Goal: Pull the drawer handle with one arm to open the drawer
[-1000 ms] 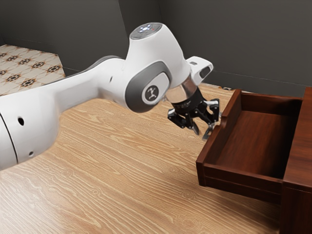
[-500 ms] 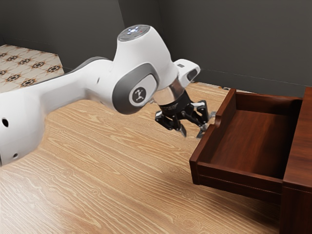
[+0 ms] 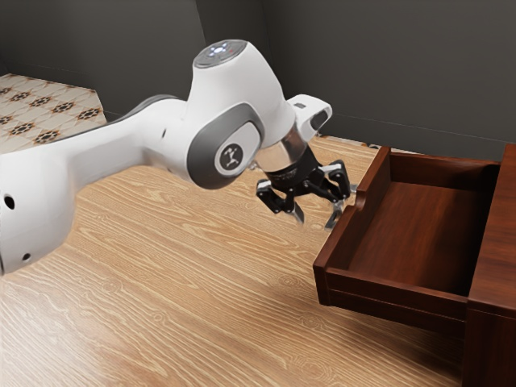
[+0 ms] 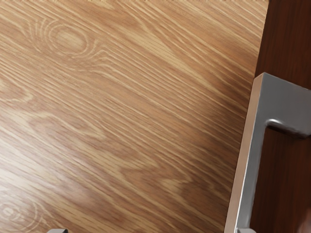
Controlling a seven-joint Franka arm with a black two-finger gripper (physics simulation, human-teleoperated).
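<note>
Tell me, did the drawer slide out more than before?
Yes. Since a second ago the drawer has slid further out of the cabinet, toward the exterior view's left. Over the last half second it has stayed put.

Arm (image 3: 121,161): glossy white shells, mid-grey joint caps, one bearing small white logo. Gripper (image 3: 317,216): black, pale metallic fingertips. Drawer (image 3: 387,294): dark reddish-brown wood, inside panel slightly warmer brown. Handle (image 4: 250,160): brushed silver-grey. Cabinet (image 3: 493,274): same dark red-brown. Table top (image 3: 177,274): light honey-tan wood, darker wavy grain lines, oval knot rings. Tiled floor (image 3: 40,113): cream squares with dark brown floral medallions. Walls (image 3: 403,64): plain dark grey.
</note>
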